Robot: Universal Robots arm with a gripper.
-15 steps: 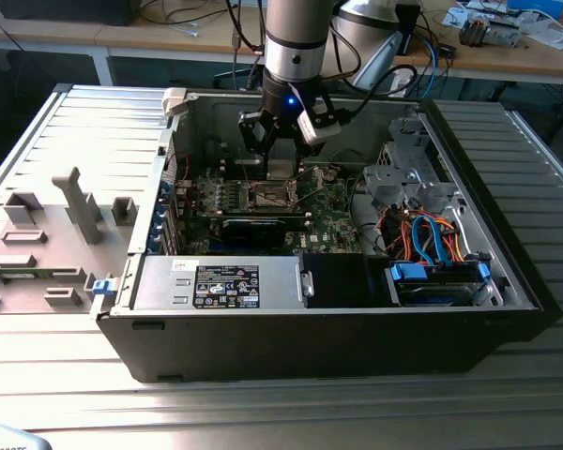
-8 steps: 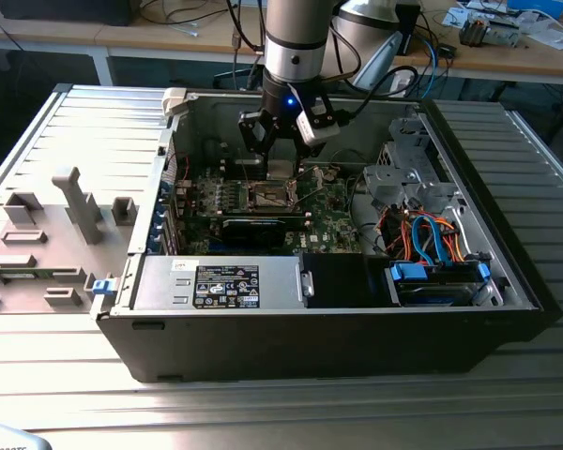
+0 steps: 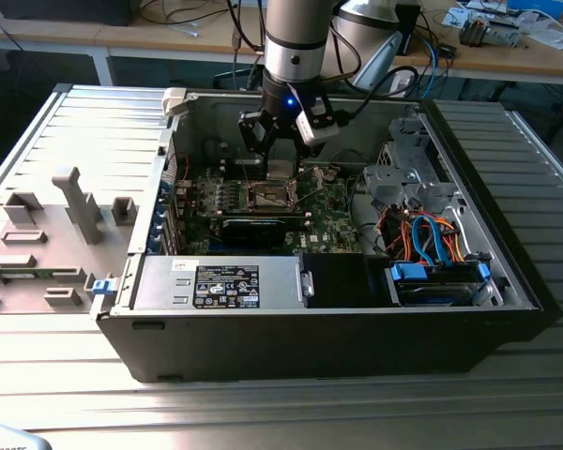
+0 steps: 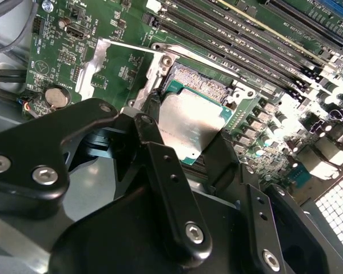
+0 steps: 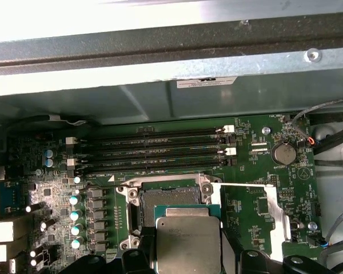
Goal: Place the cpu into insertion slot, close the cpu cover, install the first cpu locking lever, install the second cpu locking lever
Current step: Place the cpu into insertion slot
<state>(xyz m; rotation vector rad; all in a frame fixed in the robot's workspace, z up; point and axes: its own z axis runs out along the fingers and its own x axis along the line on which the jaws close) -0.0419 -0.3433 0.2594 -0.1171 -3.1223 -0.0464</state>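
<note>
My gripper (image 3: 280, 155) is inside the open computer case and is shut on the cpu (image 4: 188, 123), a flat square chip with a silvery top. One black finger (image 4: 154, 117) presses each of two opposite edges. The chip hangs just above the insertion slot (image 5: 168, 200), overlapping part of it, and the slot's dark contact field (image 4: 203, 83) shows beyond the chip. The cpu cover (image 5: 278, 214), a thin metal frame with a square window, stands swung open, tilted up above the green board beside the slot (image 4: 91, 65). In the exterior view, the slot (image 3: 267, 195) sits directly under the gripper.
Long memory slots (image 5: 154, 151) run along the slot's far side. Rows of capacitors (image 5: 74, 214) stand next to it. A silver box with a black label (image 3: 225, 284) and a drive cage with blue and orange cables (image 3: 432, 239) fill the case front. A grey fixture plate (image 3: 47, 234) lies outside.
</note>
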